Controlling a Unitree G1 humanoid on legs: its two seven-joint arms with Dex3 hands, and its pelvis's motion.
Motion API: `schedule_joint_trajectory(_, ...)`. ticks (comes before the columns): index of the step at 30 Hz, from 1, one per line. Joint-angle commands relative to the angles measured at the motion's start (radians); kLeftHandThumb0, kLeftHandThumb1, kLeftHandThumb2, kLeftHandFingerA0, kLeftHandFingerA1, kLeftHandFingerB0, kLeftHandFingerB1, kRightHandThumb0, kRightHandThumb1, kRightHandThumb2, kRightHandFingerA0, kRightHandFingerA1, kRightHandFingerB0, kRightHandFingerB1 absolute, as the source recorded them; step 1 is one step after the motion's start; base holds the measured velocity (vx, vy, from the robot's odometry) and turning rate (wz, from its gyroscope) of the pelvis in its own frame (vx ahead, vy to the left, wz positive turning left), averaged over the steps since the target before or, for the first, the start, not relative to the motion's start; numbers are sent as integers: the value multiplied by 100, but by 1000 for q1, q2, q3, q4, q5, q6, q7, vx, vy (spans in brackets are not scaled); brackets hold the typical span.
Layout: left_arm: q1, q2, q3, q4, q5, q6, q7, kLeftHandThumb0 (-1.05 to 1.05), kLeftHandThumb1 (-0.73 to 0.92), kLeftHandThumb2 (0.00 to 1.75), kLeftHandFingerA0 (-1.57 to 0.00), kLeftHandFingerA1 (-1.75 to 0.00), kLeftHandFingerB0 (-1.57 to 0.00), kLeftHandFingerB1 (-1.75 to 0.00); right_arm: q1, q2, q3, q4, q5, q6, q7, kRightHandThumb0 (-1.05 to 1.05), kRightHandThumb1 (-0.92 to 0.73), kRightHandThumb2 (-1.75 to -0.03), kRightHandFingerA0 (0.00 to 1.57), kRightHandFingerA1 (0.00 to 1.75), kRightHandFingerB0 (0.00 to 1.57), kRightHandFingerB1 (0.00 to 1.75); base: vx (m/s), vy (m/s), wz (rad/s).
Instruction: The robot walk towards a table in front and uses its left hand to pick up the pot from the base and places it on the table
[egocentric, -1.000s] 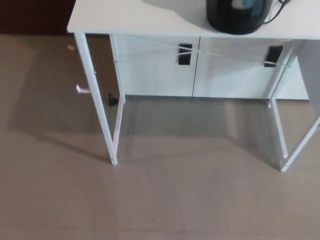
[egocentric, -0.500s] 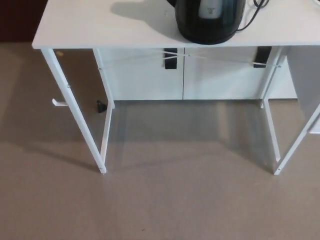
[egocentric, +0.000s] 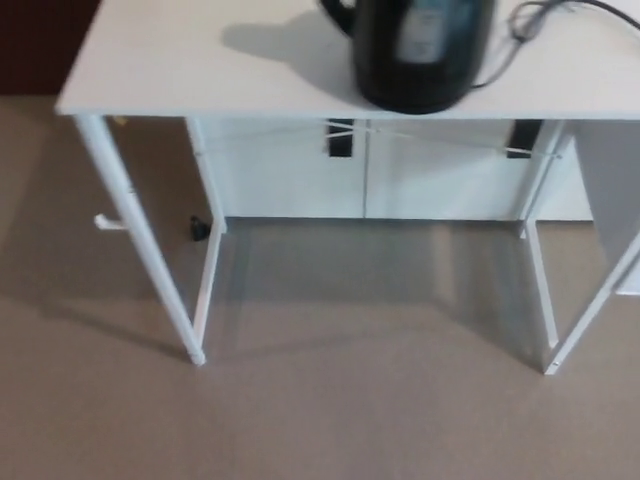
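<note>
A black pot (egocentric: 420, 50), an electric kettle with a handle on its left side, stands on the white table (egocentric: 200, 70) at the top of the head view. Its top is cut off by the picture's edge. The base under it cannot be made out apart from the pot. A dark cord (egocentric: 540, 15) runs off to the right behind it. Neither of my hands shows in the picture.
The table stands on thin white legs (egocentric: 140, 240) with a crossed brace under the top. A white cabinet (egocentric: 400, 170) with two black handles sits behind it. Beige carpet (egocentric: 330, 400) fills the foreground. A small black object (egocentric: 199, 229) lies by the left rear leg.
The whole picture has shifted: the table and pot sit lower and nearer, with more of the tabletop showing. The camera has moved closer; nothing on the table has moved.
</note>
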Motion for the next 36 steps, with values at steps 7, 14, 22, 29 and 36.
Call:
schedule_joint_trajectory(7, -11, 20, 3, 23, 4, -25, 3, -28, 47, 61, -38, -43, -37, -40, -13, -9, 8, 1, -16, 22, -11, -65, -64, -60, 78, 50, 54, 42, 188, -402, 10)
schedule_joint_trajectory(14, -10, 25, -1, 18, 8, -26, -2, -28, 48, 62, -38, -44, -38, -41, 0, -7, 7, 1, -11, 18, -17, -66, -64, -60, 77, 49, 54, 41, 250, -83, -8)
schedule_joint_trajectory(22, -19, 37, -6, 18, 7, -22, -6, -30, 47, 62, -38, -43, -38, -41, 4, -5, 6, 8, -12, 14, -21, -65, -64, -60, 77, 50, 53, 41, 369, 145, -22)
schedule_joint_trajectory(29, -11, 39, -8, -3, -2, -21, -21, -30, 52, 56, -51, -43, -41, -38, 15, -3, 3, 5, -11, -1, -26, -66, -64, -60, 81, 54, 55, 44, 321, 63, 9)
schedule_joint_trajectory(36, -2, 35, -7, -26, -6, -5, -16, -31, 52, 56, -48, -43, -42, -38, 17, -5, 9, 4, -18, 1, -26, -65, -64, -60, 81, 54, 55, 44, 362, -141, 34)
